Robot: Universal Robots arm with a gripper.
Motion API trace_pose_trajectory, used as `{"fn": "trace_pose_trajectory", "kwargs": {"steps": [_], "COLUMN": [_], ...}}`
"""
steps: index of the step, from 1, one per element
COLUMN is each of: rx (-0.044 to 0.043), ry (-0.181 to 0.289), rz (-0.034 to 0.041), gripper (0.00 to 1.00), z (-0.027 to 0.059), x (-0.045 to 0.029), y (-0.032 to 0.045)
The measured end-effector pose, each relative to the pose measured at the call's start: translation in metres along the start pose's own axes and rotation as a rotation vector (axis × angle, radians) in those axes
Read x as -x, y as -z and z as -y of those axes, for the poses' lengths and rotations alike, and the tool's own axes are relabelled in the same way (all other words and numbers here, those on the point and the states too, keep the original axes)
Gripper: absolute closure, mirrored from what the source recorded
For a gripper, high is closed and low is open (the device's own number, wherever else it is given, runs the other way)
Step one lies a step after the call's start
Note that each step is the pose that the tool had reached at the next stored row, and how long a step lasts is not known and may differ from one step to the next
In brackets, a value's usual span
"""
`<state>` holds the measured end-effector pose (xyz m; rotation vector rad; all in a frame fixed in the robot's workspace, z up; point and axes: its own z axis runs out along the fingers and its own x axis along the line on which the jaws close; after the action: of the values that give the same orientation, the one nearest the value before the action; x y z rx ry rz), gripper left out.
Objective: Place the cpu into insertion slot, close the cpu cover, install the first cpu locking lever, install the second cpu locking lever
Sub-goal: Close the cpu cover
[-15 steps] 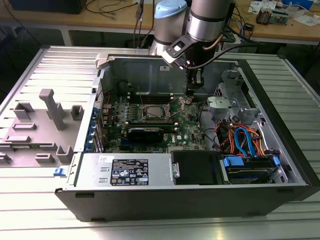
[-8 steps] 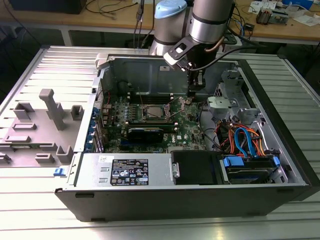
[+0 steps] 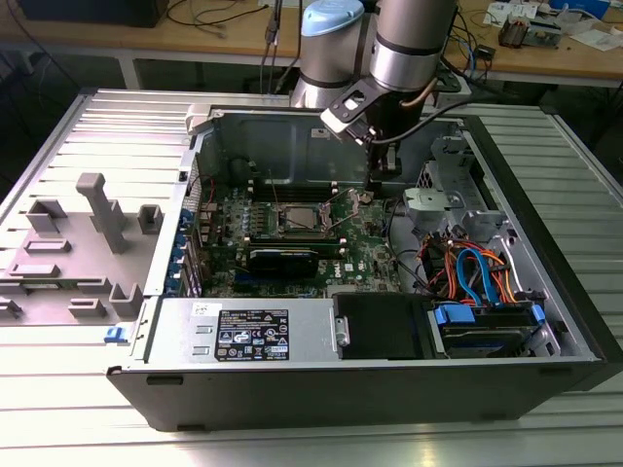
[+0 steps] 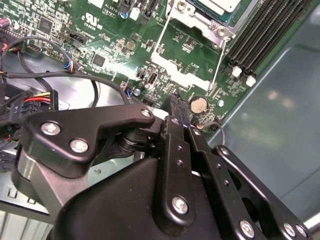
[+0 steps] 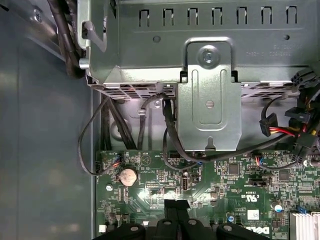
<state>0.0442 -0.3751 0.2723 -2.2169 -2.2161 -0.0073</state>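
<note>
In the exterior view an open computer case lies on the table, its green board facing up. The insertion slot (image 3: 296, 220) sits mid-board with the silvery cpu (image 3: 295, 218) lying in it. In the second wrist view a corner of the cpu (image 4: 220, 4) shows inside the silver cpu cover frame (image 4: 197, 21). Two thin silver lever rods (image 4: 162, 37) (image 4: 217, 62) run out from the socket; I cannot tell whether they are latched. My gripper (image 3: 373, 191) (image 4: 174, 100) (image 5: 176, 206) hangs shut and empty just above the board beside a coin battery (image 5: 127, 176), off to the socket's side toward the exterior view's right.
A grey metal drive cage (image 5: 207, 100) with black cables (image 5: 167, 130) stands close to the gripper. Memory slots (image 4: 265, 30) flank the socket. A long black card (image 3: 282, 258), a power supply (image 3: 248, 336) and coloured cables (image 3: 472, 272) occupy the case. A grey fixture (image 3: 92, 209) lies outside.
</note>
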Motion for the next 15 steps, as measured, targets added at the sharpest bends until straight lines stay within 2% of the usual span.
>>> {"fn": "trace_pose_trajectory", "kwargs": {"steps": [5,15], "rx": [0.0000,-0.0001], "ry": [0.005,0.005], "rz": [0.0000,-0.0002], "gripper": [0.89,0.89], "z": [-0.0009,-0.0032], "x": [-0.0007,-0.0009], "y": [-0.0072,-0.0089]}}
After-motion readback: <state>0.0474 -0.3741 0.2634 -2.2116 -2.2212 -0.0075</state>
